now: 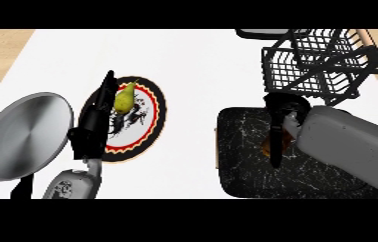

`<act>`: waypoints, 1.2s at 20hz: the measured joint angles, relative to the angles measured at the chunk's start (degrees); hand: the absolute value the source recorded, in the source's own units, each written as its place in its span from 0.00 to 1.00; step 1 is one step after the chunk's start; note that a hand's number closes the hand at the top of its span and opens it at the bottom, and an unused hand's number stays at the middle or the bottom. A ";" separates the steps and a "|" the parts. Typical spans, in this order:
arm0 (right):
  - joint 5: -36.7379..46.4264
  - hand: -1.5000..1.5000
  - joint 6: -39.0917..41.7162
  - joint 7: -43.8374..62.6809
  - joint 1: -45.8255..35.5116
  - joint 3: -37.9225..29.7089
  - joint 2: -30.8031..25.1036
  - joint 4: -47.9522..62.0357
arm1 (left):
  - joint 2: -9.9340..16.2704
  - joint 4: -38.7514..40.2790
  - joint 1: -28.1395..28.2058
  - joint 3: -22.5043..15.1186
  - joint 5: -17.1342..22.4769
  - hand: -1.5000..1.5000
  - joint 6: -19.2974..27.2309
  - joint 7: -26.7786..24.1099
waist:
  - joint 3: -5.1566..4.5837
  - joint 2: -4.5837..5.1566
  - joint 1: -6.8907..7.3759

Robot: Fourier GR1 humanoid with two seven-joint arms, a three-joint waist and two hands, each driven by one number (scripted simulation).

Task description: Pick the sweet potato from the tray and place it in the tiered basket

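Sweet potato (pixel 270 147) mostly hidden under right hand (pixel 279 117) hovering above it over dark tray (pixel 244 176), wire tiered basket (pixel 314 61) just beyond the hand, left hand (pixel 94 121) with fingers straight beside pear (pixel 124 98).

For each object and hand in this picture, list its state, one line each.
Sweet potato: on the tray, mostly hidden under the right hand.
Tray: flat on the counter.
Tiered basket: upright, nothing seen inside.
Right hand: above the sweet potato.
Left hand: open, resting edge-on.
Pear: lying on the plate.
Pan: on the counter.
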 measured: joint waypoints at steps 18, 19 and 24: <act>8.20 0.00 -0.23 -1.82 7.65 -3.78 3.30 4.32 | -0.59 0.79 0.24 1.50 -0.53 0.50 -1.18 -0.81 | 0.02 0.02 -0.04; 8.74 0.00 -0.38 -1.72 8.19 -4.29 3.97 4.52 | -0.72 0.70 0.04 1.56 -0.61 0.50 -1.15 -0.64 | 0.02 0.03 -0.05; 12.57 1.00 -1.56 -1.51 11.29 -6.54 4.77 3.54 | -1.22 -0.62 -0.26 1.27 -1.35 0.50 -1.00 1.28 | 0.03 -0.03 -0.19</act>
